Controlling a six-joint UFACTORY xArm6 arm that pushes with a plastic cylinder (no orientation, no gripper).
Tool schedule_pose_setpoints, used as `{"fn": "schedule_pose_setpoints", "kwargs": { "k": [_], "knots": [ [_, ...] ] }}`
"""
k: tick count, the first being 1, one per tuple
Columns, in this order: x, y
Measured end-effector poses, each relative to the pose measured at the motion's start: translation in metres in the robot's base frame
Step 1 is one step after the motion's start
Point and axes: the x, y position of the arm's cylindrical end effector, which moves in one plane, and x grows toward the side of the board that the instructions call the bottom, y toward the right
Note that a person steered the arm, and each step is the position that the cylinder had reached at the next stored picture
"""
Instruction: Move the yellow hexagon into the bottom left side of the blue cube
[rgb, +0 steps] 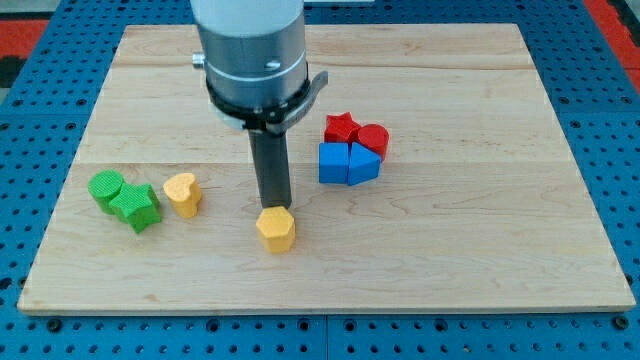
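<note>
Tip (273, 207) touching top of yellow hexagon (276, 231), blue cube (334, 163) toward view's upper right

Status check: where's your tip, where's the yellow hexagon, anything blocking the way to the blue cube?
My tip just above the yellow hexagon, apparently touching. Blue cube up and right. Path between looks clear.

a pale wooden board (450, 250) carries two green blocks (125, 198) and a yellow heart (183, 193) at left, a yellow hexagon (276, 229) lower centre, and red (357, 133) and blue blocks (347, 162) clustered right of centre.
</note>
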Motion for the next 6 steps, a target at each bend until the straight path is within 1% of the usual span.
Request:
{"fn": "schedule_pose_setpoints", "kwargs": {
  "k": [1, 2, 3, 4, 5, 6],
  "knots": [
    [0.017, -0.016],
    [0.033, -0.062],
    [0.063, -0.075],
    [0.082, -0.017],
    [0.064, 0.002],
    [0.046, 0.008]
  ]
}}
